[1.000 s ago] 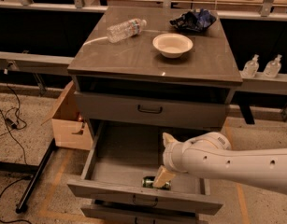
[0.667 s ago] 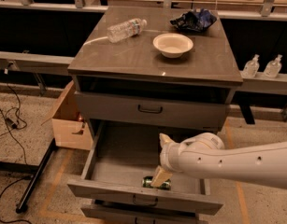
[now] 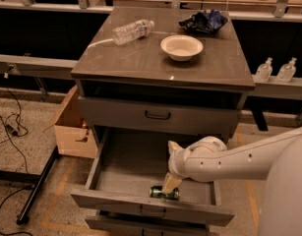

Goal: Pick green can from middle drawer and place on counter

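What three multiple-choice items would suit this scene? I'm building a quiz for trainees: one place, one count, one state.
1. The green can lies: A on a chair; B in the middle drawer, near its front; C on a shelf.
2. Bowls on the counter: A one; B none; C three.
3. The middle drawer is: A shut; B lifted out; C pulled open.

Key: B, the can lies just under the gripper inside the drawer; A, a single white bowl shows; C, its inside is exposed.

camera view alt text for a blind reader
The robot's tool reaches down to the green can lying at the front of the open middle drawer. The counter above holds a bowl and a toppled water bottle.
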You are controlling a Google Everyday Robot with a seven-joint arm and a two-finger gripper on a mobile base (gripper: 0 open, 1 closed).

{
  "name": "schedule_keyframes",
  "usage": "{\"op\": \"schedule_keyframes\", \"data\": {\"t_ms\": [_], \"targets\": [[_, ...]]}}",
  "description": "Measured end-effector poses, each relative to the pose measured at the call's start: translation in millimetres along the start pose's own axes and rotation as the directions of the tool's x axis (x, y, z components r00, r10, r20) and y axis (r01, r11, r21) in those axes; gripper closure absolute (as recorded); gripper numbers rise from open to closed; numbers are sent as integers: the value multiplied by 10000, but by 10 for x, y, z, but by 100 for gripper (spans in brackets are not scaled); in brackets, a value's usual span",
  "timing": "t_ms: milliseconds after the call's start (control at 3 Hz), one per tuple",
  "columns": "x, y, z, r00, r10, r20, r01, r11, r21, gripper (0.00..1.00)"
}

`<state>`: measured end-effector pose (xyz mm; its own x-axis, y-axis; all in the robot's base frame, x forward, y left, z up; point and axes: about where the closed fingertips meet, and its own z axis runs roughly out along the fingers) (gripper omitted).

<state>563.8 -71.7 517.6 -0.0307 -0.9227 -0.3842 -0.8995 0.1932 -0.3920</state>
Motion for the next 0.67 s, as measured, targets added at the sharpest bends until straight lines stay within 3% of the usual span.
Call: {"op": "schedule_keyframes", "data": {"t_ms": [667], "targets": [[193, 57, 328, 9991, 163, -385, -175, 9994, -313, 0]]}}
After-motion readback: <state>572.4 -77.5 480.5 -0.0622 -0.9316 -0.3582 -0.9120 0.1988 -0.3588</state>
